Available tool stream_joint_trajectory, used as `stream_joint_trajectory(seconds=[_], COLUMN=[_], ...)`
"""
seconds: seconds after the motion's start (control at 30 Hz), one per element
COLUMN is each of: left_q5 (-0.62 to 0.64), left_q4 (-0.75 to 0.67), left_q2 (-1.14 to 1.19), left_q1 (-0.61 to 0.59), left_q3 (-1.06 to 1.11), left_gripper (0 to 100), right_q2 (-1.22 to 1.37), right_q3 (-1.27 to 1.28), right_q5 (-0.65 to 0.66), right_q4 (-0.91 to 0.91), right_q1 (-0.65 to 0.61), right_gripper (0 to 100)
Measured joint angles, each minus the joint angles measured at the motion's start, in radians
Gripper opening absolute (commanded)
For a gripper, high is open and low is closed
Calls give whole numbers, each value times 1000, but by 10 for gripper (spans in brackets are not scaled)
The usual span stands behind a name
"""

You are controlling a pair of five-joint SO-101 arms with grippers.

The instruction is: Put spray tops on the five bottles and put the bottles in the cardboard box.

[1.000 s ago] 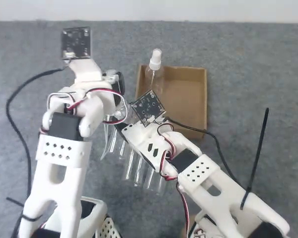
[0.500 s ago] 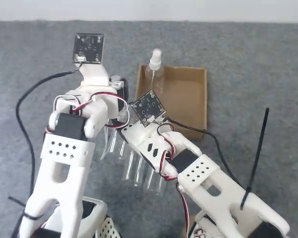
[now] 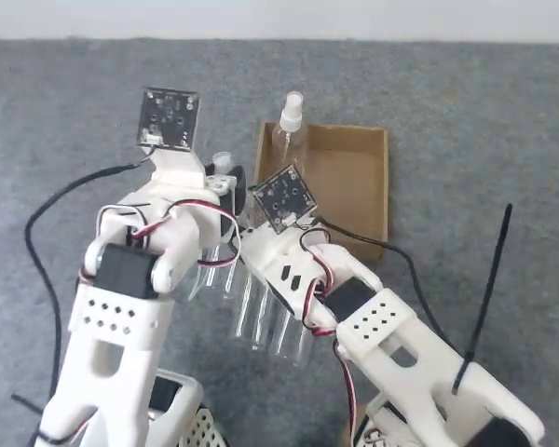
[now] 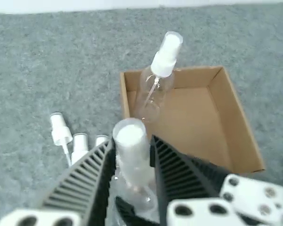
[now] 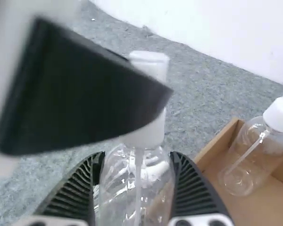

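Two arms meet in the high view, just beside the picture-left wall of the cardboard box (image 3: pixel 354 191). The left arm (image 3: pixel 135 270) and right arm (image 3: pixel 373 321) cross above several bare bottles (image 3: pixel 261 317) lying side by side on grey carpet (image 3: pixel 466 121). A white spray top (image 3: pixel 222 160) pokes up between the two wrist boards. A capped bottle (image 3: pixel 287 130) stands upright inside the box, in the far corner on the arms' side. The arms hide both sets of jaws from above, so I cannot tell their state here.

Left wrist view: the left gripper (image 4: pixel 132 146) is opening around the spray top, its black ribbed jaws parting on both sides and the cap end facing the lens. Clear plastic shows directly beneath it. Three loose spray tops (image 4: pixel 61 129) lie on the carpet near the box, not touching it. The capped bottle stands against the box corner beyond.

Right wrist view: the right gripper (image 5: pixel 132 162) grasps the held bottle (image 5: pixel 132 188) round its body, upright, with a jaw tight on either side. The spray top sits at the bottle's neck, and its thin tube runs down inside. One black jaw of the left gripper lies against the top. Behind, the capped bottle stands inside the box wall.
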Motion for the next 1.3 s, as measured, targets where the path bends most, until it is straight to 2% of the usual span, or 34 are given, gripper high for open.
stream_joint_trajectory(seconds=[0.2,0.3,0.5,0.63,0.8,0.9,0.97,1.13,1.3], left_q5=[-3,-8,-41,-46,-46,-43,-41,-54,-72], left_q4=[2,5,132,147,144,66,0,-120,-158], left_q2=[-2,-2,-2,-2,-2,-2,-2,-2,-2], left_q1=[-35,-40,-44,-51,-141,-245,-273,-281,-262], left_q3=[0,-44,-198,-213,-213,-195,-155,-38,-8], left_gripper=[116,167,199,199,198,180,164,162,162], right_q2=[0,0,0,0,0,0,0,0,0], right_q3=[14,14,14,14,14,14,14,14,14], right_q5=[0,0,0,0,0,0,0,0,0], right_q4=[-9,-12,-12,-12,-12,-12,-12,-12,-12], right_q1=[2,9,21,26,26,26,26,26,26], right_gripper=[6,6,6,6,6,6,6,6,6])
